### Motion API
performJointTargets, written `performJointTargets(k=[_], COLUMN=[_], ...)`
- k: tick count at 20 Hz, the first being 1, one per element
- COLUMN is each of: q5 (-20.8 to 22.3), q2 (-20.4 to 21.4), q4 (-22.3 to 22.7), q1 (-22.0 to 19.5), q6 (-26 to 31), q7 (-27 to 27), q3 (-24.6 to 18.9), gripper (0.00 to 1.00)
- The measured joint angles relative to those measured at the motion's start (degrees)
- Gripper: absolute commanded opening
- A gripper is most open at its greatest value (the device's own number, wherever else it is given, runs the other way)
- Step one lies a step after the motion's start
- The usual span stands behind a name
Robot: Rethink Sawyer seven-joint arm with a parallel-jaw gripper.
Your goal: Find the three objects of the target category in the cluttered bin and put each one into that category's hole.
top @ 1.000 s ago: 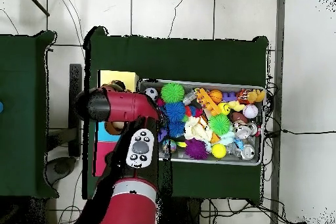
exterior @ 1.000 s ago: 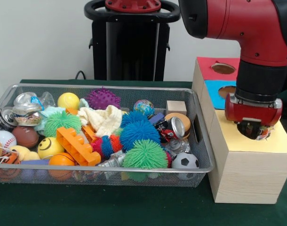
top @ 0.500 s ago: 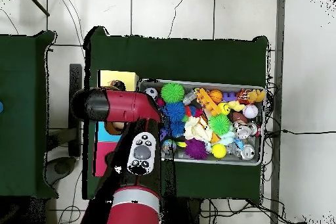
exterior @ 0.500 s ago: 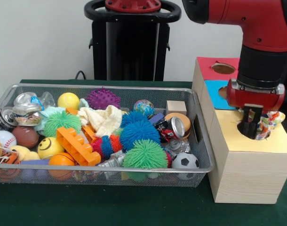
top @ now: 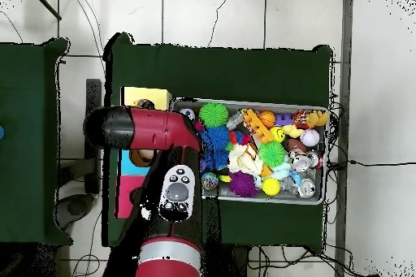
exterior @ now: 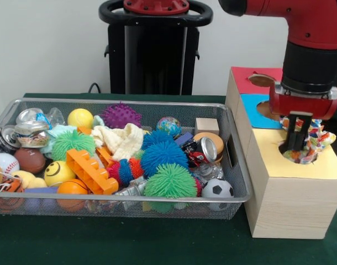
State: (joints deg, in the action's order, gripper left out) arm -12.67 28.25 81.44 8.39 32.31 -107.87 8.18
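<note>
My gripper [exterior: 301, 144] hangs over the round hole [exterior: 294, 157] in the yellow top of the wooden box [exterior: 273, 157]. It is shut on a crinkled multicoloured bundle [exterior: 315, 138], whose lower end still dips into the hole. The wire bin [exterior: 235, 160] to the left holds several toys: spiky balls such as a green one [exterior: 170, 181], a soccer ball [exterior: 217, 189], a yellow smiley ball [exterior: 58, 173], cans and an orange brick [exterior: 91, 170]. From overhead, the red arm [top: 146, 127] covers the gripper and the box beside the bin [top: 321, 196].
The box also has a blue section with a hole [exterior: 269, 107] and a red section with a hole [exterior: 261, 80] behind the yellow one. The bin's right wall stands close to the box. A black stand [exterior: 154, 49] rises behind the bin.
The gripper has risen partly out of the yellow hole, and the multicoloured bundle has come up with it. The arm drew back slightly in the overhead view.
</note>
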Motion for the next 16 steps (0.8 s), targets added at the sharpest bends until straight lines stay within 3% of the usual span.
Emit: performJointTargets(k=[16], q5=[0.39], q2=[7.16], q4=[-0.02], q1=[-0.15], q6=[3.02], q7=[0.00], q3=[-1.00], gripper=[0.00])
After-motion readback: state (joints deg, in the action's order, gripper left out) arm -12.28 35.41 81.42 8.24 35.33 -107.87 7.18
